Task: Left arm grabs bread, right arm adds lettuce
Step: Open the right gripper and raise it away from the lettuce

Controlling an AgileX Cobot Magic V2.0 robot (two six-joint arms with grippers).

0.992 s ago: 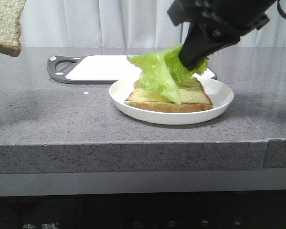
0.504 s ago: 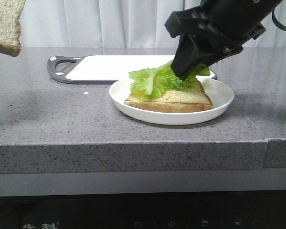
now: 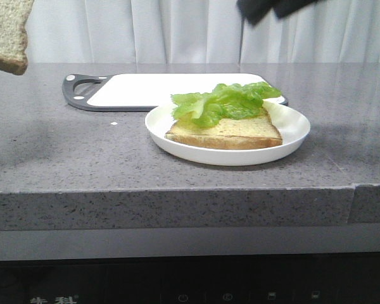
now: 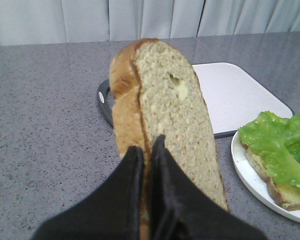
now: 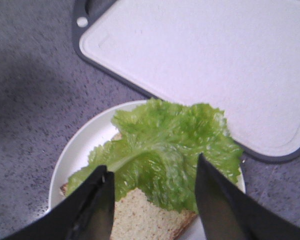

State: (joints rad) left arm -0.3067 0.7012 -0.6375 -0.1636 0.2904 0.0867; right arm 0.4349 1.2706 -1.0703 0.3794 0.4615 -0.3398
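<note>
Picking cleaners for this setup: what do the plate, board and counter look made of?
Plate: glossy white, likely ceramic or melamine, judging by its sheen. Board: matte white with a dark grey rim, probably plastic. Counter: grey speckled, stone or stone-look composite.

Left pincer (image 4: 146, 150) clamped on bread (image 4: 175, 110), right pincer (image 5: 152, 187) spread wide, raised

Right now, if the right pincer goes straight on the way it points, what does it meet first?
Probably the bright green ruffled lettuce leaf, which lies between the open fingers of the right pincer, on the bread slice in the white plate; depth is unclear.
</note>
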